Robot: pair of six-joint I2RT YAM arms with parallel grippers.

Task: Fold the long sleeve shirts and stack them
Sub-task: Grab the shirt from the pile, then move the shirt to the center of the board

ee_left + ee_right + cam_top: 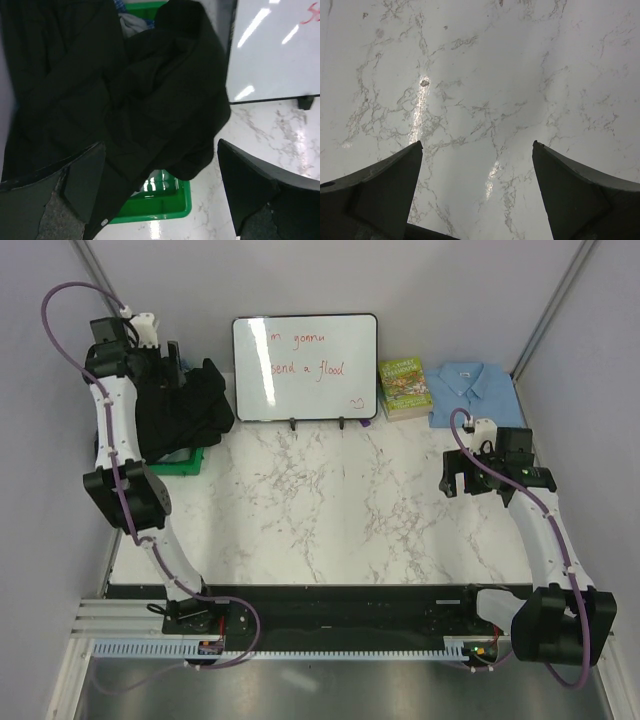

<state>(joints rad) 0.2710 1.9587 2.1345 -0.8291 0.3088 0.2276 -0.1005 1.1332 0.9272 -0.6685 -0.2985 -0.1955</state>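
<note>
A plain black shirt [185, 405] lies heaped over a green bin [182, 463] at the back left. In the left wrist view the black shirt [150, 90] fills most of the frame, with a small pale button [104, 222] at its lower edge. Grey fabric [132, 22] shows under it in the bin [160, 207]. My left gripper [174, 358] hovers just above this shirt, open [160, 150], holding nothing. A folded light blue collared shirt [475, 390] lies at the back right. My right gripper [456, 476] is open [477, 150] and empty over bare marble.
A whiteboard [305, 365] stands at the back centre, its edge also in the left wrist view [275, 50]. A green-covered book [404, 387] lies between it and the blue shirt. The marble table [330, 510] stretches between the arms.
</note>
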